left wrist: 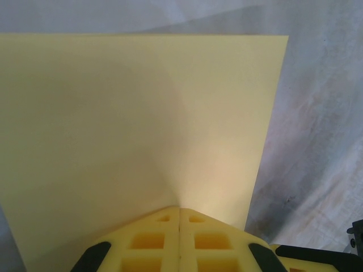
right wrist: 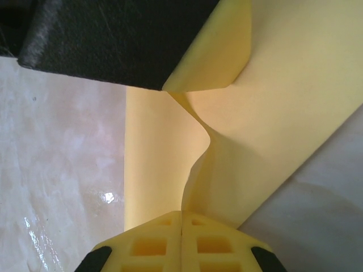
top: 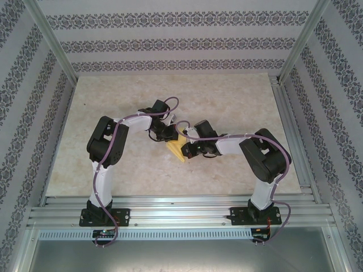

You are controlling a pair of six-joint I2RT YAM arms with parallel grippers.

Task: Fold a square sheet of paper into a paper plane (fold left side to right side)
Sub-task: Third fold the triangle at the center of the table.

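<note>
Mustard-yellow sheet of paper (top: 177, 152) sits mid-table, about centred between the left and right edges and a bit closer to the near edge than the far one. It is between the two gripper heads.

Left gripper (top: 165, 135): in the left wrist view the fingers (left wrist: 150, 241) are pressed together with no gap at the seam. They pinch the near edge of the sheet (left wrist: 136, 119). From the tips the paper runs flat and smooth, with a straight far edge and a square far-right corner. Bare table (left wrist: 317, 141) shows on the right.

Right gripper (top: 189, 148): in the right wrist view the fingers (right wrist: 148, 245) are also fully together and clamped on a paper edge. Here the sheet (right wrist: 283, 113) is not flat. It buckles in an S-wave just ahead of the tips, and its top edge curls over under a black part (right wrist: 113, 39) at top left. A flat strip of the paper lies left of the buckle, with pale marbled table (right wrist: 62, 141) beside it.

I can't tell from the top view how much of the sheet is off the table.
</note>
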